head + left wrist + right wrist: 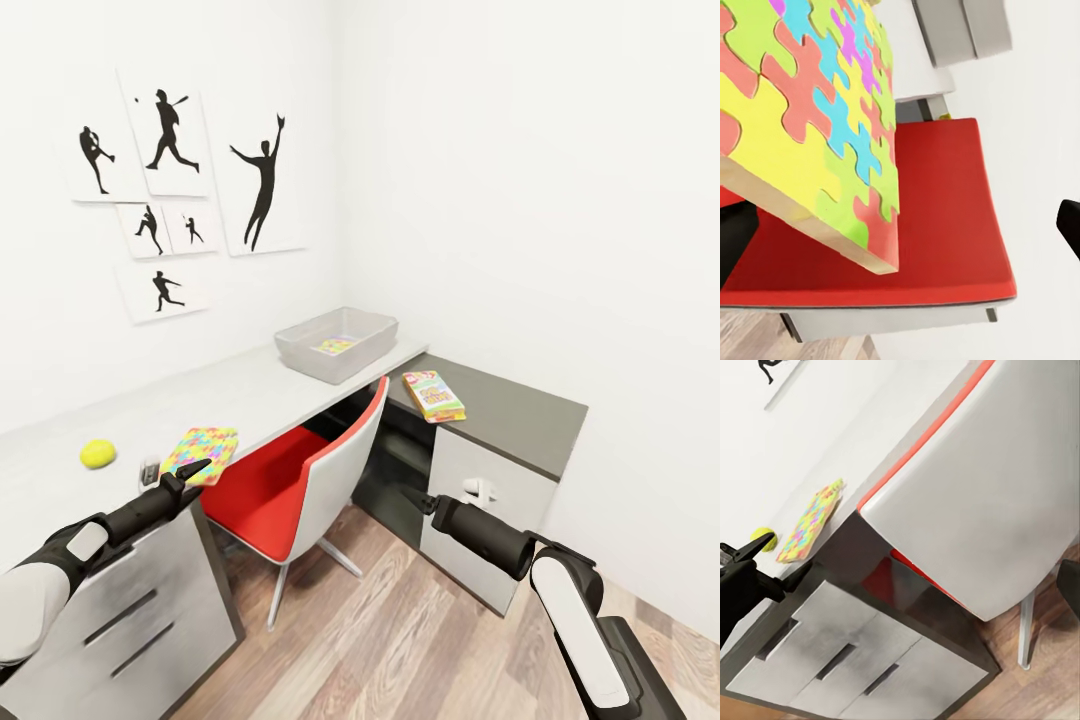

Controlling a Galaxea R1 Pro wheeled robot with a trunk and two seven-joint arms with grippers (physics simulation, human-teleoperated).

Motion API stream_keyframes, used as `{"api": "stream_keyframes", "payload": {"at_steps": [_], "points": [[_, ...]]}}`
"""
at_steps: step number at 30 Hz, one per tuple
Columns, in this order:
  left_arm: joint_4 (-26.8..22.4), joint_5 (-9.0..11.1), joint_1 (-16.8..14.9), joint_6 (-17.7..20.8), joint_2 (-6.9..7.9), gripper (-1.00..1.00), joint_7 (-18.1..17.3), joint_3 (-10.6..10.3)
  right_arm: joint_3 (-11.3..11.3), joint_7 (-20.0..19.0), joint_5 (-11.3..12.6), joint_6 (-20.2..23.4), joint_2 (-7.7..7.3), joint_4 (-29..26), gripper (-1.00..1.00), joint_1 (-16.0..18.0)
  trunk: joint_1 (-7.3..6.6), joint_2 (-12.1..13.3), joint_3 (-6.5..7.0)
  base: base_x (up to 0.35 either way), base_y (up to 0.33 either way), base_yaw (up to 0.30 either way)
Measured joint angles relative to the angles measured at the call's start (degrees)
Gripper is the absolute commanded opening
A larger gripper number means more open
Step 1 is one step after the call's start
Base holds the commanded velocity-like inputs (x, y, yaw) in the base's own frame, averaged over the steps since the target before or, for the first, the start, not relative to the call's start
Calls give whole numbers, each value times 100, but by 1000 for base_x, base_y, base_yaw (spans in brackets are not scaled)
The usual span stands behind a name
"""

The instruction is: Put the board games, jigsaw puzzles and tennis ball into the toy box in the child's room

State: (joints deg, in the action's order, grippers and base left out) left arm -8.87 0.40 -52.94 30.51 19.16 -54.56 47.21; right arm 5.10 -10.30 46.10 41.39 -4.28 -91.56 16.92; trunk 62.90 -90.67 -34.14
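White walls hung with black baseball-player silhouettes (165, 130) are framing a pale table (250, 385) standing over a wood-plank floor (400, 640). The left gripper (190, 470) is hovering with fingers spread at the near edge of a jigsaw puzzle (201, 452) overhanging the tabletop above a red chair (300, 480). The tennis ball (98, 454) is lying just beyond the fingers; the toy box (336, 343), holding a second puzzle, is sitting well past them. A board game (433, 394) is resting beyond the right gripper (412, 496), whose finger state I cannot tell.

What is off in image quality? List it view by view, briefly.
Head view: even, flat light, wide-angle stretch, soft shadow under the table. Left wrist view: the jigsaw puzzle sits very close yet sharp, its edge shaded. Right wrist view: tilted framing, faint sheen on the chair back.
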Motion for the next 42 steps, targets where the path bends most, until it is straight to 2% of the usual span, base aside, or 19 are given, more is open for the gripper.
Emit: {"api": "stream_keyframes", "payload": {"at_steps": [7,12,16,21,38,42], "points": [[0,0,2,-6,8,100,0,1,0,0,3,0,0,0,100,0,1,0,0,16,0,0],[0,7,4,-4,65,100,-8,2,0,-4,5,0,0,0,100,0,1,0,0,1,0,0],[0,8,3,5,96,100,-144,3,0,-8,5,0,0,0,100,0,1,0,0,0,0,0],[0,8,5,9,104,100,-269,2,0,-3,5,0,0,0,100,0,89,-160,-72,0,0,0],[-1,8,6,47,158,100,-290,0,0,-1,5,-1,0,1,100,0,87,-161,-72,35,22,0],[20,-21,10,130,155,100,-346,-168,0,3,5,0,1,0,100,0,87,-163,-73,47,27,0]]}}
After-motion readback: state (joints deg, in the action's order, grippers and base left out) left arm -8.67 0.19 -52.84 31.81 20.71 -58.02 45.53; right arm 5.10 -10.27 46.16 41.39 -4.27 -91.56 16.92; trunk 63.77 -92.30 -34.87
